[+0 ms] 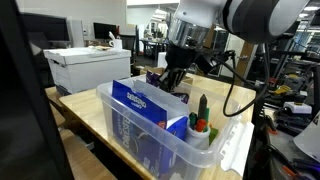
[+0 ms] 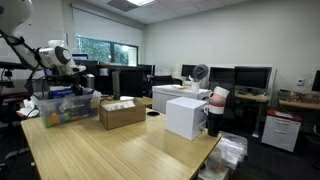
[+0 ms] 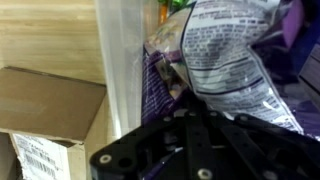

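My gripper (image 1: 172,80) hangs over the back end of a clear plastic bin (image 1: 150,142) that stands on a wooden table; it is also seen at the far left over the bin (image 2: 60,108). In the wrist view the gripper (image 3: 195,102) is shut, and a crinkled silver and purple snack bag (image 3: 225,60) with a printed nutrition label spreads out from its fingertips. The pinch itself is hidden by the dark gripper body. Inside the bin stand a blue box (image 1: 150,108) and a white cup with markers (image 1: 201,126).
Beside the bin wall (image 3: 120,70) lies an open cardboard box (image 3: 45,100), also seen in an exterior view as the cardboard box (image 2: 122,113). A white box (image 2: 187,116) stands further along the table (image 2: 120,155). A white storage box (image 1: 85,65) sits behind the table.
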Tool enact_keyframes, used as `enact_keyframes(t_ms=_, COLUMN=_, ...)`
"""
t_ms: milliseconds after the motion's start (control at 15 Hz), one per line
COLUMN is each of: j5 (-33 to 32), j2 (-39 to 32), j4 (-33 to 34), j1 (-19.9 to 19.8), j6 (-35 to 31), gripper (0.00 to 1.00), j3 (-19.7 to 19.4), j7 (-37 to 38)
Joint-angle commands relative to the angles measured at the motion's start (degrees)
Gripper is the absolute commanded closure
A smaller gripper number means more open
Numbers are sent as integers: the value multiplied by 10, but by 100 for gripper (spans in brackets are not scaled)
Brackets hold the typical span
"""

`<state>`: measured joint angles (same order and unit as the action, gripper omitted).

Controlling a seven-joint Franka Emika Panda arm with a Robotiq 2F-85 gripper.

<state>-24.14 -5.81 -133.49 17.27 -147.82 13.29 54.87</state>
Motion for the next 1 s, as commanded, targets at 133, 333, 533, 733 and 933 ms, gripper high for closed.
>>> enact_keyframes(t_ms=133, j5=3, j2=-11, j4=-23, j1=17, j6=-8, gripper=98, j3=5, j7=-17)
enact_keyframes(t_ms=333, j5=23, j2=-18, j4=-26, j1=20, j6=-8, gripper=98, j3=11, j7=-44)
enact_keyframes(t_ms=533, j5=36, j2=-22, j4=-29, j1=22, j6=-4, gripper=98, j3=15, j7=-66)
enact_keyframes(t_ms=733, j5=42, j2=-23, j4=-32, j1=25, j6=2, gripper=98, j3=17, j7=-81)
enact_keyframes(t_ms=933, j5=25, j2=-20, j4=-40, j1=29, j6=9, gripper=98, j3=17, j7=-72)
